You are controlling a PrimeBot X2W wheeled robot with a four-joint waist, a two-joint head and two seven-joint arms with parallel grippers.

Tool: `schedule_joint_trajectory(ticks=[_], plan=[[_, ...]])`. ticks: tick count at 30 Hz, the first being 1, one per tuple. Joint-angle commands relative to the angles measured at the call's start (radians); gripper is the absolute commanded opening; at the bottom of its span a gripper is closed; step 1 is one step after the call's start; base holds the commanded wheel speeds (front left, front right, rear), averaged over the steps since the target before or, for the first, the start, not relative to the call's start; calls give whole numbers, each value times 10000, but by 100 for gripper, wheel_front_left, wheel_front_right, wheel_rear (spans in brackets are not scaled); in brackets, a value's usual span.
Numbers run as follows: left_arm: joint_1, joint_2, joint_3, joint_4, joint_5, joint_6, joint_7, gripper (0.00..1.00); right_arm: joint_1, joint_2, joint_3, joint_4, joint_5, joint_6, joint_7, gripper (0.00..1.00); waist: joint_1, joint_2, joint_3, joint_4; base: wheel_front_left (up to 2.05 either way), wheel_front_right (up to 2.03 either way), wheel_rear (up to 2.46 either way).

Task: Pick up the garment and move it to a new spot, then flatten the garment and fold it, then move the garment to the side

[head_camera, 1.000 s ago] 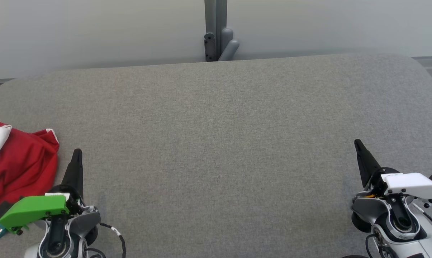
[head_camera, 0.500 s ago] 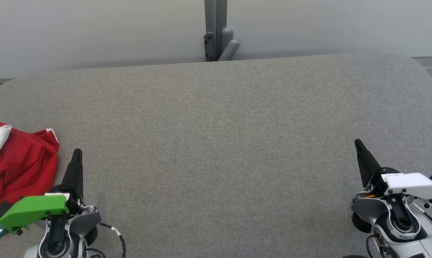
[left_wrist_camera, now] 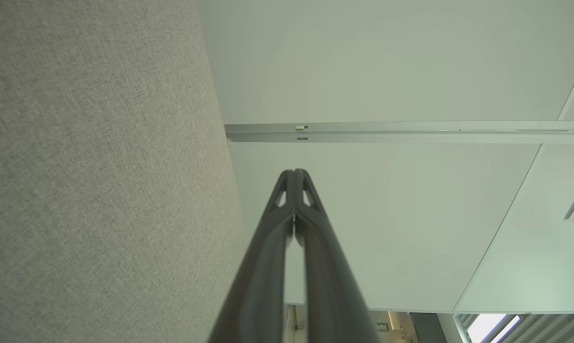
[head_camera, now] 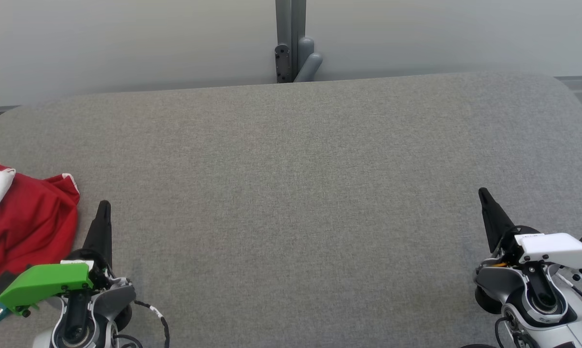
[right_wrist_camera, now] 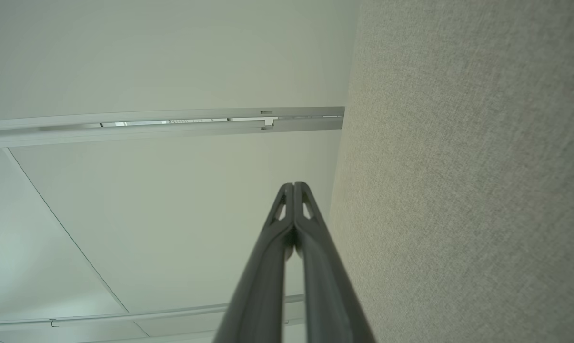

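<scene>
The garment (head_camera: 25,227), red with a white part, lies crumpled at the far left of the grey felt table (head_camera: 291,193), running off the head view's left edge. My left gripper (head_camera: 104,205) stands just right of it near the front edge, shut and empty, apart from the cloth. In the left wrist view its fingertips (left_wrist_camera: 294,172) press together in front of the pale wall. My right gripper (head_camera: 482,192) stands at the front right, also shut with nothing held. The right wrist view shows its tips (right_wrist_camera: 294,185) closed.
A pale wall (head_camera: 126,43) runs behind the table, with a grey post and bracket (head_camera: 293,53) at its middle. The table's far corners are rounded.
</scene>
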Motion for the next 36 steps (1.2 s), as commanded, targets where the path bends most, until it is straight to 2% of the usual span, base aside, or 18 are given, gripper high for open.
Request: schedule_joint_trajectory(ticks=[1, 26, 27, 32, 36], plan=[[-41, 53, 23, -48, -30, 28, -14, 0, 74, -49, 41, -39, 61, 4, -55, 0, 0, 0, 0, 0, 0, 0, 0], [-36, 53, 21, -57, -32, 31, -15, 0, 44, -312, 372, -163, 364, 4, -323, 0, 0, 0, 3, 1, 0, 0, 0], [0, 0, 0, -6, 0, 0, -1, 100, -1, -255, 355, -135, 295, 0, -272, 100, 0, 0, 3, 1, 0, 0, 0], [253, -54, -43, 339, 38, -16, -62, 100, 226, -49, 438, 101, 216, -2, -283, 100, 0, 1, 12, -1, 0, 0, 0], [252, -28, -105, 393, 471, -66, -278, 100, 260, -52, 396, 33, -241, -2, -341, 100, 0, 18, 8, 1, 0, 0, 0]])
